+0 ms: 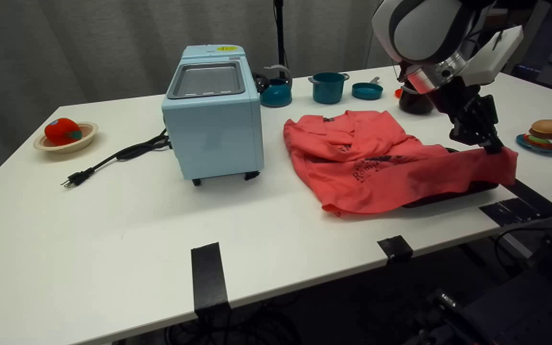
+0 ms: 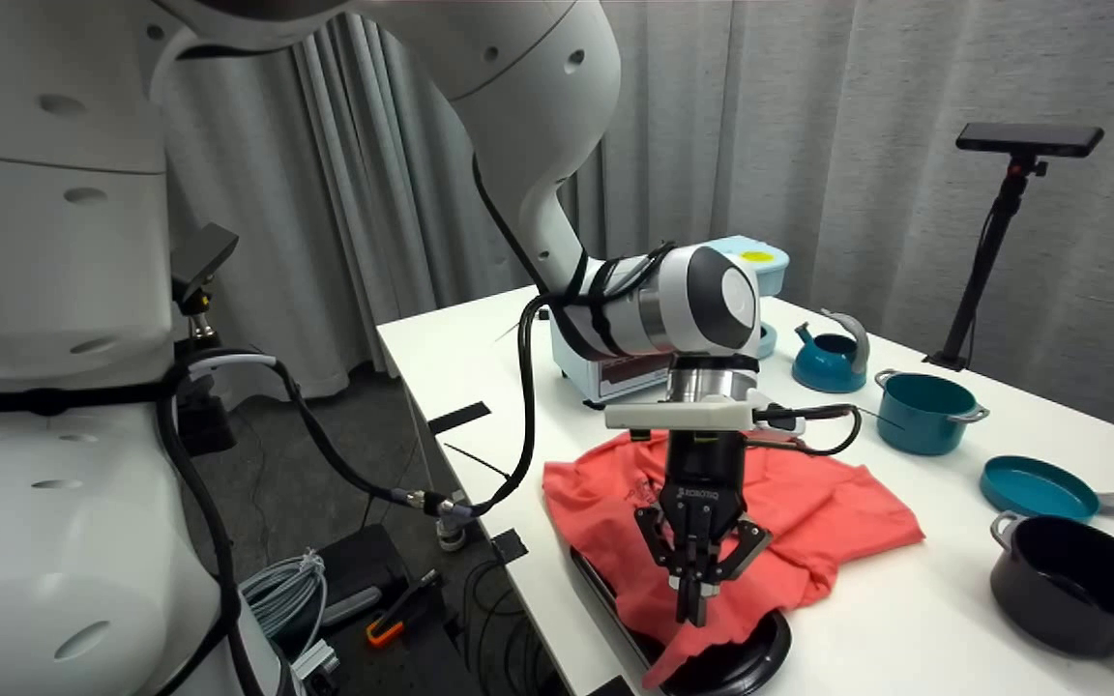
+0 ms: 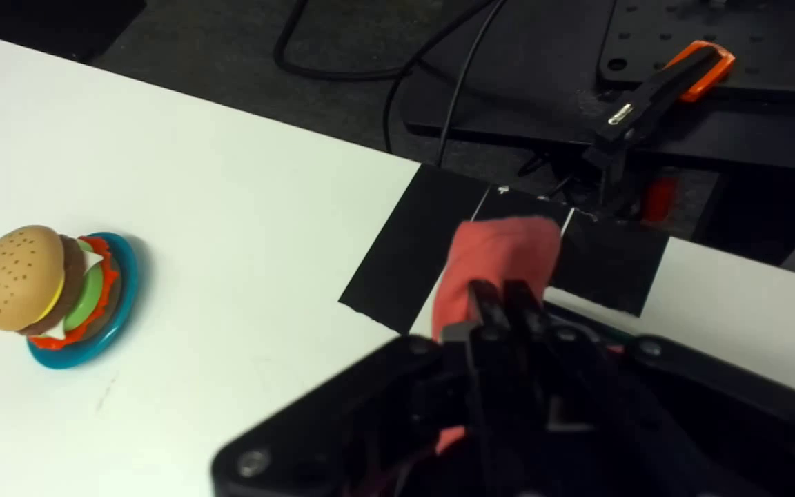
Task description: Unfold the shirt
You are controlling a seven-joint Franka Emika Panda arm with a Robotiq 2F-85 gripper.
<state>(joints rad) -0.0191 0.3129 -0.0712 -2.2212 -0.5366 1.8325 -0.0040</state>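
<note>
Across a white tabletop, a red shirt lies rumpled. My fingers pinch its raised end above a dark tray.

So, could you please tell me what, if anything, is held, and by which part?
The end effector holds the red shirt by the upper edge of a flap, near its end; sleeve or hem, I cannot tell.
</note>
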